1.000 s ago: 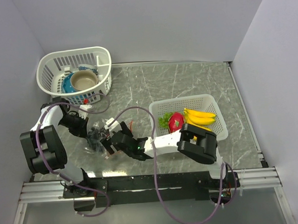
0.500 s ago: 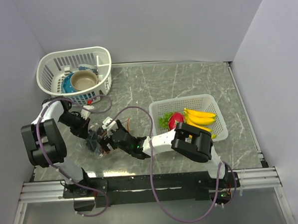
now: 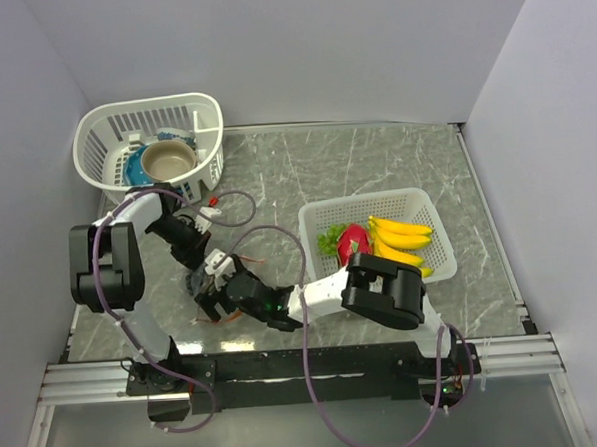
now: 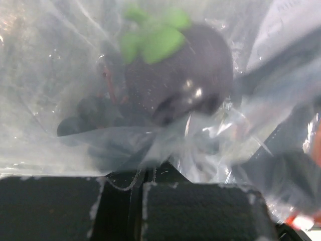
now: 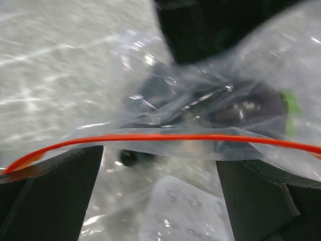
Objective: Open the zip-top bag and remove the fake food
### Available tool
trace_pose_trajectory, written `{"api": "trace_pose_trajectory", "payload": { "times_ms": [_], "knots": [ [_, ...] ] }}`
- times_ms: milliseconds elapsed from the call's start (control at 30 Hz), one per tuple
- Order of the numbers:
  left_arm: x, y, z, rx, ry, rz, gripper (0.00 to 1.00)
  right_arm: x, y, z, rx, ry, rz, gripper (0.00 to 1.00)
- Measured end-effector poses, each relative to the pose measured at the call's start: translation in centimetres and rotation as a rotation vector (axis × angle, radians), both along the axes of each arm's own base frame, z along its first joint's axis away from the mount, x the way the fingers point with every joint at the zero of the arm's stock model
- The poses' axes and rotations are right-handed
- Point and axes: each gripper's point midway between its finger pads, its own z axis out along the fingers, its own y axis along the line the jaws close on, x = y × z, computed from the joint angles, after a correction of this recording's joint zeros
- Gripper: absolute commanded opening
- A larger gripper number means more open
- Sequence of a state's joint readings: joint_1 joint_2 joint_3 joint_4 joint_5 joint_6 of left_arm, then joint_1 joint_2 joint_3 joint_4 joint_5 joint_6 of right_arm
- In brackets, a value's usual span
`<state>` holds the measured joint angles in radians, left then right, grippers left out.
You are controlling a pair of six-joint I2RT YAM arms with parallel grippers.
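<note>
The zip-top bag [image 3: 203,280] lies crumpled on the table between my two grippers. My left gripper [image 4: 140,183] is shut on a fold of its clear plastic, seen from above at the left gripper [image 3: 193,259]. Inside the bag sit fake food pieces: a dark purple round fruit with green leaves [image 4: 176,75] and a dark grape-like cluster [image 4: 95,116]. My right gripper [image 5: 160,168] stands open, and the bag's orange-red zip strip [image 5: 165,136] runs across between its fingers [image 5: 55,201]. From above, the right gripper [image 3: 211,296] is at the bag's near side.
A white mesh basket [image 3: 426,205] at the right holds a yellow banana bunch [image 3: 399,236], a pink-red dragon fruit [image 3: 352,241] and a green cluster [image 3: 329,240]. Another white basket [image 3: 209,113] at the back left holds a tan bowl [image 3: 167,160] and a blue item [image 3: 135,170].
My left arm has swung right and carried its pinch of the bag along. The right gripper has slid left and nearer, still open, at the bag's zip edge.
</note>
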<state>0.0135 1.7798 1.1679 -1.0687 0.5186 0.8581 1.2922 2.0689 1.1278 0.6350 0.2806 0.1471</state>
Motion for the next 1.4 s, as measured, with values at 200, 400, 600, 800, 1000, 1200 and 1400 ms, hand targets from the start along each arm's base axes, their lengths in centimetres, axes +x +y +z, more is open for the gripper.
{"api": "trace_pose_trajectory", "payload": {
  "times_ms": [200, 400, 600, 800, 1000, 1200, 1400],
  "knots": [
    [0.0, -0.1, -0.5, 0.001, 0.016, 0.007, 0.04, 2.1, -3.5, -2.6, -0.078, -0.023, -0.120, 1.00],
    [-0.1, -0.7, -1.0, 0.020, 0.019, -0.031, 0.03, 5.3, -5.9, -3.3, -0.072, -0.008, -0.208, 1.00],
    [-0.3, -1.2, -1.6, 0.047, 0.020, -0.072, 0.02, 6.9, -5.3, -2.2, -0.029, -0.010, -0.218, 1.00],
    [-0.5, -1.3, -2.0, 0.053, 0.033, -0.083, 0.02, 7.3, -2.1, -0.9, 0.032, -0.009, -0.173, 1.00],
    [-0.7, -1.3, -2.2, 0.052, 0.042, -0.086, 0.02, 7.3, -1.4, -1.6, 0.036, 0.008, -0.159, 1.00],
    [-0.6, -1.2, -2.4, 0.055, 0.038, -0.092, 0.01, 7.1, -0.3, -2.1, 0.040, 0.020, -0.127, 0.51],
    [-0.5, -1.2, -2.5, 0.060, 0.033, -0.092, 0.01, 5.6, 0.8, -2.1, 0.047, 0.059, -0.051, 0.12]
  ]
}}
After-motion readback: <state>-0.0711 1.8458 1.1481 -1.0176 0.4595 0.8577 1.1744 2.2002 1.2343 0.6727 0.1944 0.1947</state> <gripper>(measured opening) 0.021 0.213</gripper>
